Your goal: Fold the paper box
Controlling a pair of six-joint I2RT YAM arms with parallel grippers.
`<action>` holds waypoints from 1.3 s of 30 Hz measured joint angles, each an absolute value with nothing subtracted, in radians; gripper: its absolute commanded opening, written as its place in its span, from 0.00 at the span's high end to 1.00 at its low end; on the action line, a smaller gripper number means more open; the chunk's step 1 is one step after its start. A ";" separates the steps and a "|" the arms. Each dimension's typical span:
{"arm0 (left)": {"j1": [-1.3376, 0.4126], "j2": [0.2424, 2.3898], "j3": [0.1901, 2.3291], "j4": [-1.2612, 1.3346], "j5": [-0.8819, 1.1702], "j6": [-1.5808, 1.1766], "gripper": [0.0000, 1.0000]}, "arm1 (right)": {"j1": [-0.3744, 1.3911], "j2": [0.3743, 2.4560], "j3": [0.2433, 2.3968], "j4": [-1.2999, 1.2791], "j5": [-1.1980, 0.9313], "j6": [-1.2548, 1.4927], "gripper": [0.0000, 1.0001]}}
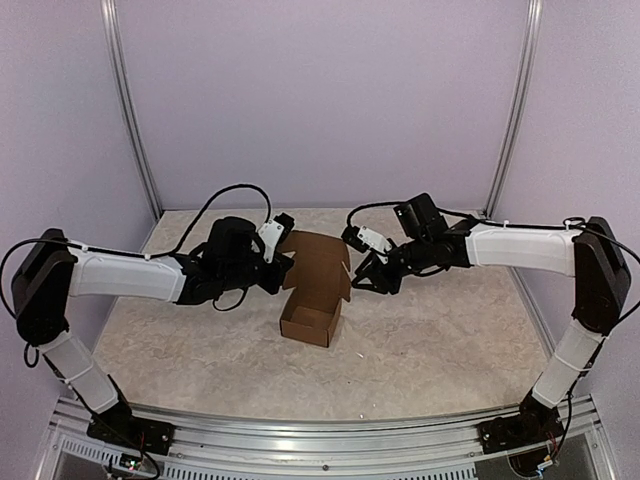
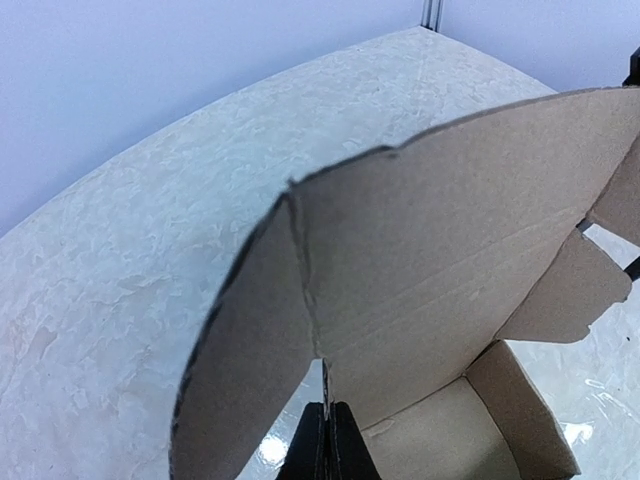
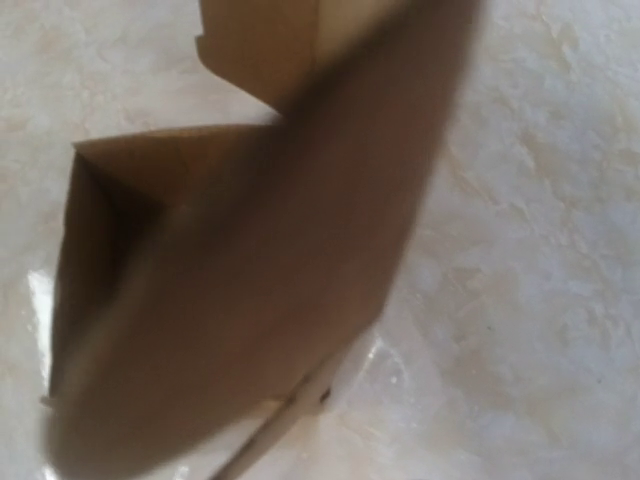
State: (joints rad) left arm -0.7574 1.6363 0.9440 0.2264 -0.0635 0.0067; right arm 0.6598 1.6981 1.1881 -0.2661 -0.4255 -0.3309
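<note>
Lid-closing step, likely: left pincer (image 1: pixel 285 266) closed at 9 o'clock flap of paper box (image 1: pixel 310 322), right pincer (image 1: pixel 358 274) partly open and closing; next calls for tipping lid down.

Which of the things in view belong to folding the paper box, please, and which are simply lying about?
Part of the job:
- the paper box, open, with its lid flap raised
- the left gripper, shut, at the flap's crease
- the right gripper, close to the box's other side

Just surroundings:
- the table
- the frame posts
No stray object shows.
</note>
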 measured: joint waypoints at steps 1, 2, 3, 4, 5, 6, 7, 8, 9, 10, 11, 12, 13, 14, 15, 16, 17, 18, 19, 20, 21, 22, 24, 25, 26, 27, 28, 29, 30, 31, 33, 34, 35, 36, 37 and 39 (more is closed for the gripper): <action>-0.761 1.636 0.944 0.227 -0.065 0.007 1.00 | 0.664 1.698 1.188 -0.263 -0.425 -0.327 0.71; -0.766 1.636 0.944 0.227 -0.066 0.006 1.00 | 0.667 1.698 1.188 -0.262 -0.425 -0.327 0.73; -0.772 1.636 0.945 0.227 -0.069 0.003 1.00 | 0.671 1.698 1.188 -0.262 -0.425 -0.327 0.75; -0.780 1.636 0.946 0.225 -0.071 -0.002 1.00 | 0.675 1.699 1.188 -0.262 -0.426 -0.325 0.77; -0.788 1.637 0.949 0.221 -0.073 -0.007 1.00 | 0.678 1.700 1.190 -0.262 -0.427 -0.324 0.81; -0.797 1.639 0.956 0.213 -0.077 -0.014 1.00 | 0.681 1.703 1.193 -0.263 -0.432 -0.324 0.84; -0.804 1.644 0.965 0.208 -0.083 -0.020 1.00 | 0.684 1.707 1.196 -0.262 -0.437 -0.324 0.86; -0.812 1.653 0.979 0.200 -0.091 -0.027 1.00 | 0.686 1.713 1.201 -0.263 -0.447 -0.321 0.88; -0.818 1.663 0.994 0.192 -0.103 -0.036 1.00 | 0.689 1.718 1.204 -0.265 -0.458 -0.321 0.89; -0.822 1.672 1.002 0.191 -0.115 -0.043 1.00 | 0.691 1.723 1.206 -0.265 -0.467 -0.321 0.89; -0.825 1.682 1.011 0.187 -0.128 -0.053 1.00 | 0.693 1.726 1.208 -0.265 -0.474 -0.321 0.89; -0.829 1.694 1.021 0.188 -0.148 -0.066 1.00 | 0.695 1.728 1.209 -0.265 -0.478 -0.321 0.89; -0.834 1.699 1.024 0.189 -0.157 -0.073 1.00 | 0.698 1.728 1.209 -0.267 -0.481 -0.321 0.89; -0.841 1.703 1.027 0.192 -0.171 -0.083 1.00 | 0.701 1.728 1.209 -0.269 -0.484 -0.322 0.89; -0.850 1.705 1.027 0.194 -0.189 -0.091 1.00 | 0.702 1.728 1.209 -0.271 -0.486 -0.324 0.89; -0.859 1.706 1.027 0.196 -0.207 -0.099 1.00 | 0.704 1.728 1.209 -0.272 -0.487 -0.325 0.89; -0.869 1.708 1.027 0.200 -0.229 -0.106 1.00 | 0.705 1.728 1.207 -0.272 -0.488 -0.328 0.89; -0.879 1.711 1.027 0.205 -0.250 -0.109 1.00 | 0.706 1.725 1.201 -0.270 -0.490 -0.332 0.89; -0.888 1.715 1.027 0.212 -0.270 -0.112 1.00 | 0.706 1.720 1.195 -0.267 -0.490 -0.337 0.89; -0.898 1.717 1.027 0.216 -0.288 -0.114 1.00 | 0.706 1.715 1.188 -0.267 -0.490 -0.341 0.88; -0.907 1.720 1.026 0.221 -0.306 -0.115 1.00 | 0.706 1.707 1.179 -0.264 -0.489 -0.347 0.88; -0.920 1.722 1.024 0.229 -0.325 -0.116 1.00 | 0.706 1.698 1.170 -0.264 -0.488 -0.352 0.88; -0.937 1.723 1.010 0.249 -0.352 -0.116 1.00 | 0.706 1.682 1.152 -0.263 -0.483 -0.364 0.88; -0.948 1.723 0.995 0.273 -0.368 -0.116 1.00 | 0.706 1.676 1.145 -0.263 -0.481 -0.371 0.87; -0.958 1.722 0.974 0.304 -0.384 -0.115 1.00 | 0.706 1.669 1.137 -0.263 -0.477 -0.379 0.87; -0.966 1.721 0.958 0.327 -0.396 -0.115 1.00 | 0.706 1.664 1.131 -0.263 -0.473 -0.386 0.87; -0.971 1.718 0.938 0.356 -0.403 -0.115 1.00 | 0.706 1.662 1.127 -0.263 -0.470 -0.395 0.87; -0.977 1.711 0.909 0.390 -0.410 -0.114 1.00 | 0.706 1.660 1.125 -0.263 -0.469 -0.404 0.86; -0.981 1.703 0.883 0.419 -0.413 -0.112 1.00 | 0.707 1.660 1.124 -0.263 -0.467 -0.412 0.86; -0.984 1.694 0.855 0.445 -0.414 -0.110 1.00 | 0.709 1.660 1.124 -0.265 -0.466 -0.422 0.86; -0.991 1.676 0.804 0.496 -0.414 -0.106 1.00 | 0.717 1.660 1.121 -0.266 -0.462 -0.442 0.86; -0.995 1.668 0.779 0.520 -0.414 -0.104 1.00 | 0.725 1.660 1.119 -0.267 -0.459 -0.455 0.86; -0.999 1.663 0.762 0.535 -0.414 -0.103 1.00 | 0.733 1.660 1.116 -0.269 -0.456 -0.465 0.86; -1.003 1.660 0.746 0.551 -0.415 -0.102 1.00 | 0.737 1.660 1.113 -0.271 -0.453 -0.477 0.86; -1.008 1.659 0.732 0.565 -0.417 -0.099 1.00 | 0.754 1.660 1.109 -0.274 -0.447 -0.488 0.86; -1.021 1.658 0.703 0.595 -0.425 -0.094 1.00 | 0.774 1.660 1.103 -0.282 -0.434 -0.509 0.85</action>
